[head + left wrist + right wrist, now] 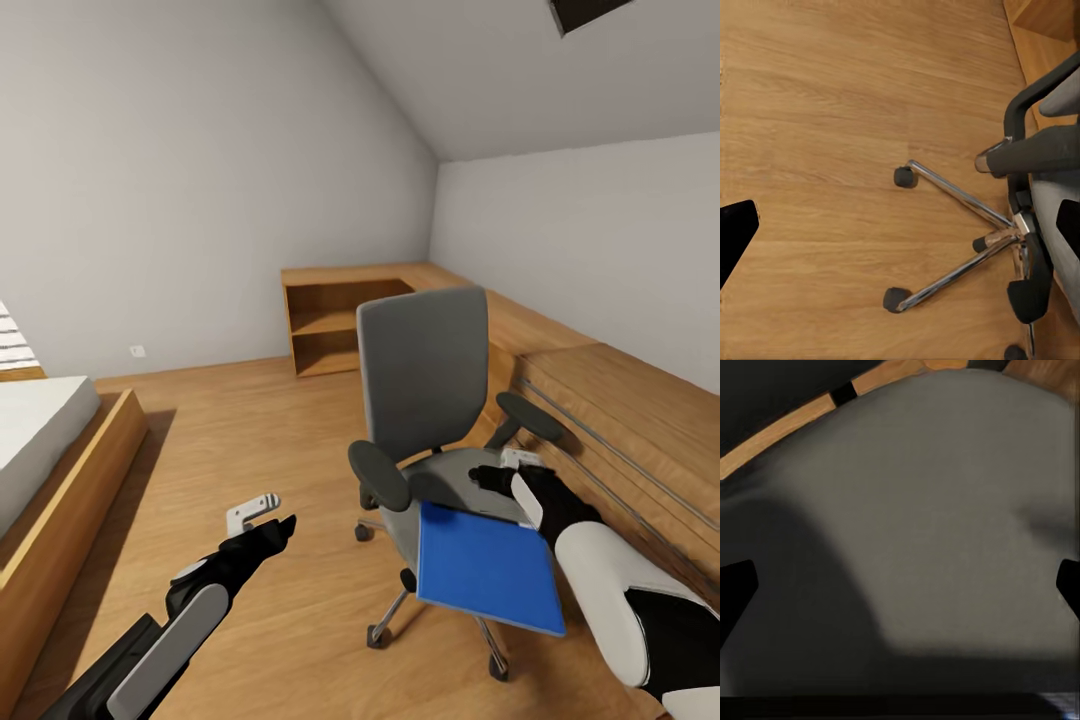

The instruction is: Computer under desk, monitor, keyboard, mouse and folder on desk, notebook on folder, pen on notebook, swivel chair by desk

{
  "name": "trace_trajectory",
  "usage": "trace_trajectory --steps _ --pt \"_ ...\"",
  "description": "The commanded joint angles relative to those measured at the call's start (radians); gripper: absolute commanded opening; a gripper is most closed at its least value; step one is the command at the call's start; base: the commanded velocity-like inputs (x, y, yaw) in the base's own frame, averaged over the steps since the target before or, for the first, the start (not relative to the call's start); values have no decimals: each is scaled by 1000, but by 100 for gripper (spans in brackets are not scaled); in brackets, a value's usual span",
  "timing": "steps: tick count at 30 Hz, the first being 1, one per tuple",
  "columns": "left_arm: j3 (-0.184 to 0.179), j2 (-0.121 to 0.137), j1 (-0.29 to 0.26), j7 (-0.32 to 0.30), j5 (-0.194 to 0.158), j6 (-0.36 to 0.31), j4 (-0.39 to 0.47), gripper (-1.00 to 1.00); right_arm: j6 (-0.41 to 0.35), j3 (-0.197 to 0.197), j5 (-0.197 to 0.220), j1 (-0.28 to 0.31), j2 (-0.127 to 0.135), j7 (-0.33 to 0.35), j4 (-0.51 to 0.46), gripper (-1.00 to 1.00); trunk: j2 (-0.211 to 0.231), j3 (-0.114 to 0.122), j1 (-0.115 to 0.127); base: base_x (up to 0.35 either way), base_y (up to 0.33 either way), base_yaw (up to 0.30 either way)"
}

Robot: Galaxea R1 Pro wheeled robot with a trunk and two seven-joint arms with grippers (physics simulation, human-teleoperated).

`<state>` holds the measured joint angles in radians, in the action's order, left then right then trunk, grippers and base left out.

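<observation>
On the left, the left tool (268, 512) hovered over bare plank floor (250, 430), fingers spread wide and holding nothing, well apart from the swivel chair (425, 400). The folder (488, 566) lay on the seat's near edge, overhanging toward the robot, its long axis running left to right. The right tool (500, 470) hung over the seat just beyond the folder's far edge (clearly the nearer arm), its fingers apart around nothing. Low oak units (600, 400) lined the right wall.
</observation>
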<state>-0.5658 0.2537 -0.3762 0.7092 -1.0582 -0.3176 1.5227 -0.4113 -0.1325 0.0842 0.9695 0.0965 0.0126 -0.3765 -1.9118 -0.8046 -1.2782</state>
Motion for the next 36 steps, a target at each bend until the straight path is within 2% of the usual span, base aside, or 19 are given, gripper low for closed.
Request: trace_trajectory --steps 1,3,4,6,11,13,15,16,19,20,22,23,28,36 --pt "-2 0 -1 7 -5 -2 -7 100 -5 -4 7 0 -1 1 -14 100 7 2 4 0 0 0" --pt "-4 0 -1 5 -2 -3 -79 100 -10 -4 9 -19 -3 1 -109 100 21 9 12 0 0 0" --pt "-4 -1 -1 5 -1 -3 -87 100 -11 -4 9 -25 -4 1 -123 100 28 12 16 0 0 0" --pt "-2 -1 -1 4 3 -1 -108 100 -20 -4 11 -67 -7 1 -210 100 42 18 23 0 0 0" --pt "2 -1 -1 5 4 1 -115 100 -124 -7 19 -212 -26 -1 -502 100 49 21 27 0 0 0" --pt "4 0 -1 5 4 1 -112 100 -145 -11 45 -250 -30 -2 -584 100 49 21 27 0 0 0" --pt "5 0 -1 5 4 2 -105 100 -157 -13 79 -266 -32 -2 -621 100 49 21 27 0 0 0" --pt "5 0 -1 6 4 2 -83 100 -178 -14 143 -282 -32 -2 -651 100 49 21 27 0 0 0" --pt "5 0 -1 6 4 2 -74 100 -200 -15 169 -291 -33 -2 -660 100 49 21 27 0 0 0" --pt "2 0 -1 6 4 3 -72 100 -207 -18 212 -297 -32 -2 -662 100 49 21 27 0 0 0" --pt "3 0 -1 6 4 3 -72 100 -207 -20 257 -298 -31 -2 -662 100 49 22 27 0 10 -63" --pt "1 0 -1 4 4 3 -72 100 -208 -24 302 -300 -27 -1 -661 100 49 23 27 -54 191 -241" --pt "-1 -1 -1 4 4 3 -72 100 -208 -36 309 -301 -27 0 -659 100 49 25 27 -130 261 -207" --pt "-2 -1 -1 5 4 3 -72 100 -207 -46 311 -301 -26 1 -659 100 49 25 27 -187 196 -21"
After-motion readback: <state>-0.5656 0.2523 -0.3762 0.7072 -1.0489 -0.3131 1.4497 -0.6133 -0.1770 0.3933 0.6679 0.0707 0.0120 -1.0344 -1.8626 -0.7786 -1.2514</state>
